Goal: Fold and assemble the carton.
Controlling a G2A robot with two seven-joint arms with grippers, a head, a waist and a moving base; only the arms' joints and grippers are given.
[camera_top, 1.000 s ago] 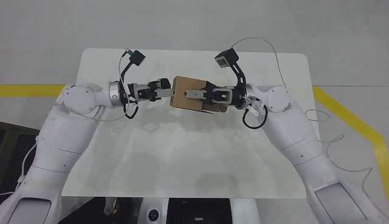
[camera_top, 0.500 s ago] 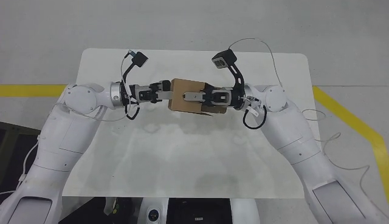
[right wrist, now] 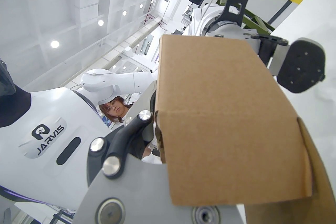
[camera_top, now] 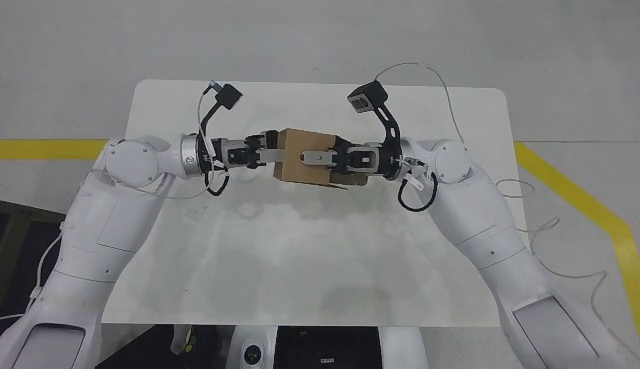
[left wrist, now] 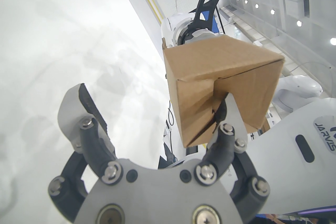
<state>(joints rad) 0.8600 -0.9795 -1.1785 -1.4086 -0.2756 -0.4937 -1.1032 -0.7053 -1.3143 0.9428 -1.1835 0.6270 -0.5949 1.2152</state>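
Observation:
A brown cardboard carton [camera_top: 300, 147] hangs above the back middle of the white table [camera_top: 300, 259], lying on its side between the two arms. My right gripper [camera_top: 322, 159] is shut on it, one finger [right wrist: 143, 104] lying along a side wall and the other hidden by the cardboard [right wrist: 225, 114]. My left gripper [left wrist: 153, 93] stands open at the carton's opposite end. One of its fingers [left wrist: 232, 114] touches the folded end flaps of the carton [left wrist: 218, 78], and the other finger [left wrist: 84, 101] is off to the side, touching nothing.
The table's far edge lies just behind the carton. Bare tabletop spreads in front toward the near edge [camera_top: 270, 321]. A thin cable [camera_top: 440, 77] loops over the back right corner.
The right arm has carried the carton a little toward the left gripper, so the end flaps now meet its finger. The left arm has hardly moved.

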